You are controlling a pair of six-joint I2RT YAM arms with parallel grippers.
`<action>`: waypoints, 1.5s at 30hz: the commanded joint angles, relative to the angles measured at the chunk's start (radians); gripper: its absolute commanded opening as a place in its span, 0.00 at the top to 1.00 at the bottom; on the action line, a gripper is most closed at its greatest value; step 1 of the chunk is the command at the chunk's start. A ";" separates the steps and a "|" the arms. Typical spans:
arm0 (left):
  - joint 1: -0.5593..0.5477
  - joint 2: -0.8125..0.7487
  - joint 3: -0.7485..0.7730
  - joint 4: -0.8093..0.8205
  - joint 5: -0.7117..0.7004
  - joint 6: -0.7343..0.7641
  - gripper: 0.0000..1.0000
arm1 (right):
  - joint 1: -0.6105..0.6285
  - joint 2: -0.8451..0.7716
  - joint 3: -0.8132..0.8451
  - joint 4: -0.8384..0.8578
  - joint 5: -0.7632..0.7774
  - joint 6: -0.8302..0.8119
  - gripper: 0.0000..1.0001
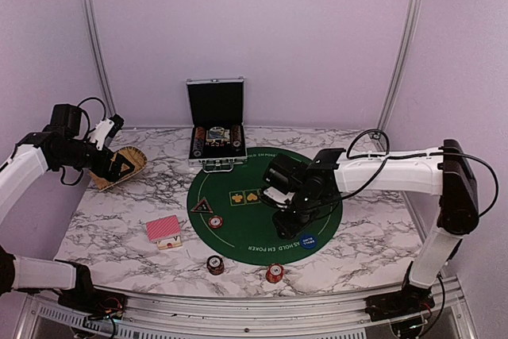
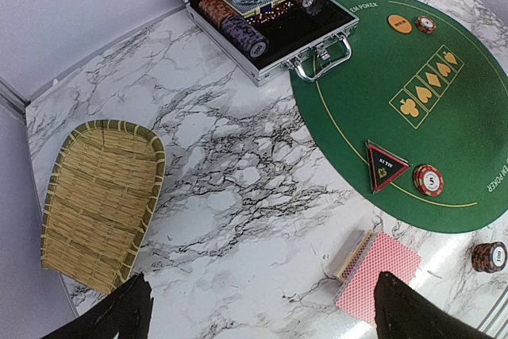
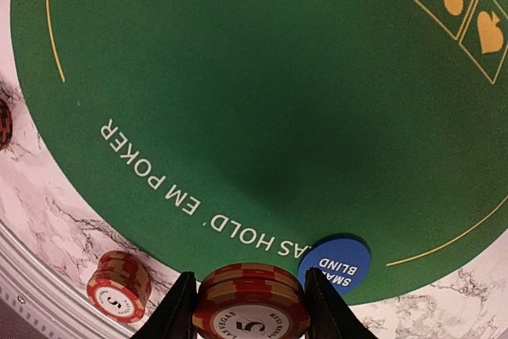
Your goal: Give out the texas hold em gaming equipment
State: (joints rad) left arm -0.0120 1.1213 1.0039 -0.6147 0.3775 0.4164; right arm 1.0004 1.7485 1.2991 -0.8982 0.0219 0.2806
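My right gripper is shut on a small stack of red striped poker chips above the green mat's near edge, beside the blue "small blind" disc. Another red chip stack and a dark stack stand on the marble off the mat. The red-backed cards lie left of the mat. The black triangular marker and a single red chip lie on the mat's left part. An orange disc lies at the mat's far side. My left gripper is open and empty, raised over the table's left side near the tray.
The green round poker mat covers the table's middle. An open silver-edged black case with chip rows stands behind it. A woven tan tray lies at the far left. A metal rail runs along the near edge.
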 commanded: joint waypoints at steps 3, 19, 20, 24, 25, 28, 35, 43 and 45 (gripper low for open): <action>0.005 -0.012 -0.005 -0.025 0.019 0.012 0.01 | -0.046 0.031 -0.004 0.097 0.030 -0.006 0.90; 0.006 -0.012 -0.005 -0.026 0.031 0.007 0.01 | -0.093 0.069 -0.169 0.203 0.047 0.005 0.92; 0.005 -0.012 -0.005 -0.025 0.031 0.007 0.01 | -0.094 0.070 -0.179 0.208 0.046 0.006 0.93; 0.005 -0.016 -0.005 -0.025 0.026 0.008 0.01 | -0.096 0.069 -0.212 0.226 0.044 0.015 0.93; 0.005 -0.018 -0.005 -0.025 0.025 0.009 0.01 | -0.096 0.068 -0.220 0.229 0.043 0.018 0.93; 0.005 -0.018 -0.005 -0.026 0.025 0.009 0.01 | -0.095 0.061 -0.233 0.231 0.042 0.022 0.90; 0.005 -0.017 -0.007 -0.025 0.025 0.010 0.01 | -0.095 0.045 -0.237 0.213 0.041 0.019 0.62; 0.005 -0.021 -0.008 -0.025 0.023 0.012 0.01 | -0.095 0.027 -0.179 0.171 0.050 0.007 0.43; 0.005 -0.021 -0.008 -0.025 0.020 0.014 0.01 | -0.095 0.021 -0.156 0.152 0.057 0.003 0.42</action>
State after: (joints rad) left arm -0.0120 1.1213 1.0039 -0.6151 0.3874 0.4164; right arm 0.9192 1.7802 1.0973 -0.6731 0.0463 0.2848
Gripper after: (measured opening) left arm 0.989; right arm 0.571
